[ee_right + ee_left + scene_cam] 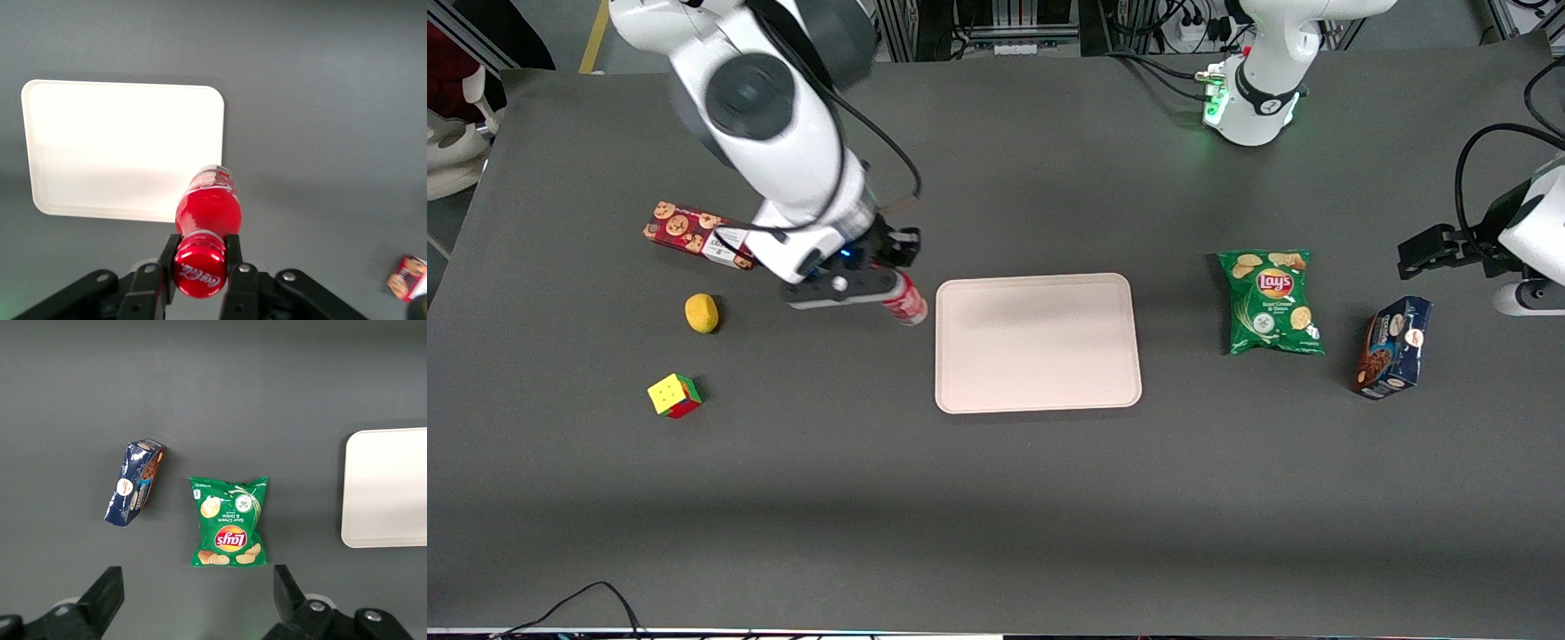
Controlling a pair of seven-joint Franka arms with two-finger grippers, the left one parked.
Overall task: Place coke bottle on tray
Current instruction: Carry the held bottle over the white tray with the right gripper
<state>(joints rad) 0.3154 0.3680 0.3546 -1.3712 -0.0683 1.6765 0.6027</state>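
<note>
The coke bottle (907, 302) (207, 212) is red with a red cap and a clear base. My gripper (871, 289) (200, 257) is shut on its neck just under the cap, and the bottle hangs from it above the table. Bottle and gripper are beside the tray (1037, 343) (123, 150), just off its edge toward the working arm's end. The tray is a large pale pinkish-beige rectangle with rounded corners and nothing on it.
A red cookie box (694, 233) (408, 279) lies partly under the arm. A yellow lemon (702, 313) and a colour cube (674, 396) sit nearer the front camera. A green Lay's bag (1270, 300) (229, 520) and a blue box (1392, 347) (136, 482) lie toward the parked arm's end.
</note>
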